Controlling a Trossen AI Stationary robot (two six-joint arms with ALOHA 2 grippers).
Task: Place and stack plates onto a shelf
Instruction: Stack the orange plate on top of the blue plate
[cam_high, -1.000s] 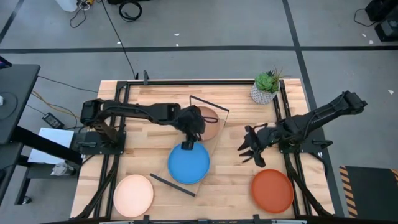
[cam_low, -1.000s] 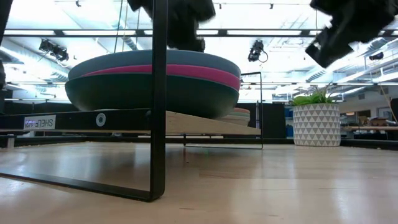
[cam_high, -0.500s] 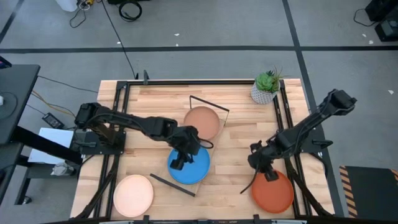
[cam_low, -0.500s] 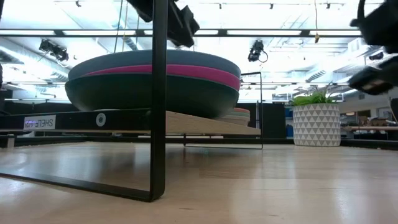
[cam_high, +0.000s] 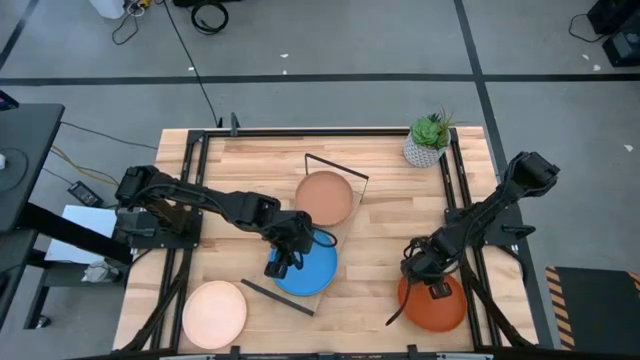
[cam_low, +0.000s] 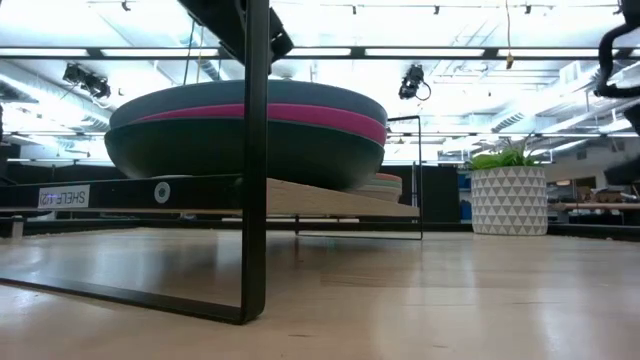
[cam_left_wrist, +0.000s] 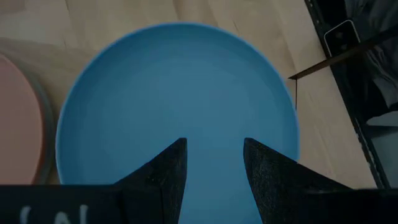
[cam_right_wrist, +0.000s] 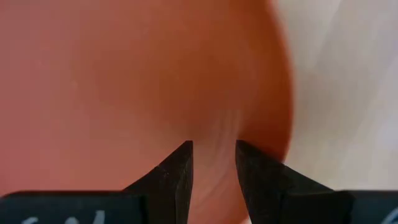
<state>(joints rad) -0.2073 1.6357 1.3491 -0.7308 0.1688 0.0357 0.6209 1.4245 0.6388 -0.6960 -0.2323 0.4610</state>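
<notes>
Our right hand (cam_high: 432, 287), fingers parted, hovers low over the round orange-red matte plate (cam_high: 440, 305) near the bench's (cam_high: 380, 250) front right corner, apparently to grasp it; our left hand (cam_high: 283, 262), likewise parted, overhangs the bright blue plate (cam_high: 312, 268) topping the light-wood shelf's (cam_high: 345, 228) stack.

Matt bright blue plate (cam_high: 308, 265), pale wood shelf (cam_high: 345, 232), black wire frames (cam_low: 256, 160).

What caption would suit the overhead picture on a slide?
Left gripper hovers over the bright blue plate on the shelf; right gripper reaches the orange-red plate.
</notes>
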